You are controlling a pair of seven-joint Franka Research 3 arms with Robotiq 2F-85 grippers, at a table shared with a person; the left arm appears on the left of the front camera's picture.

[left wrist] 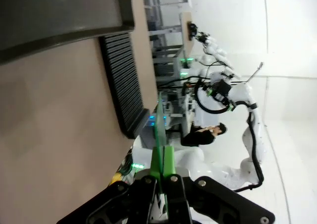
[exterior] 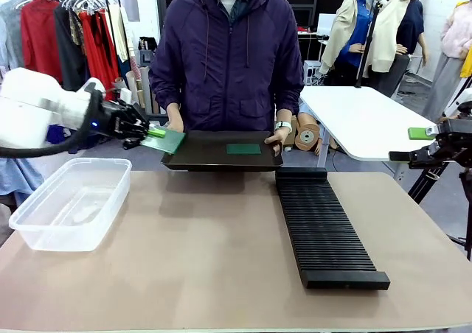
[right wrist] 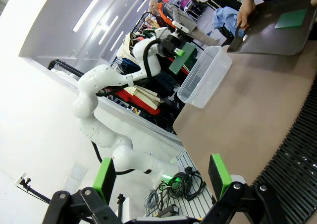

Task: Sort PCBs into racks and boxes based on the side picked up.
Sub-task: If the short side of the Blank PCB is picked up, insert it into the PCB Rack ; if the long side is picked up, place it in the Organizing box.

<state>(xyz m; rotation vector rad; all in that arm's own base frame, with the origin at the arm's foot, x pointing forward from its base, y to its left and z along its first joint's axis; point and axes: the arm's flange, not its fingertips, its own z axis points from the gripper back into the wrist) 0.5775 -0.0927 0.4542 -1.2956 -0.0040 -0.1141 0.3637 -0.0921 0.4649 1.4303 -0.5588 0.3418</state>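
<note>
Tabletop; PCB edge-on in left claw

The table has a plain tan-brown top with a paler front edge and spans the whole front view. A clear plastic tub stands upright on its left part, close to the left edge, open side up. A long black rack with many crosswise slots lies flat on the right half, running from the far edge toward the near one. Tub and rack are well apart, with bare tabletop between them. A black tray is at the far edge, just beside the rack's far end; whether it rests on the table cannot be told.
</note>
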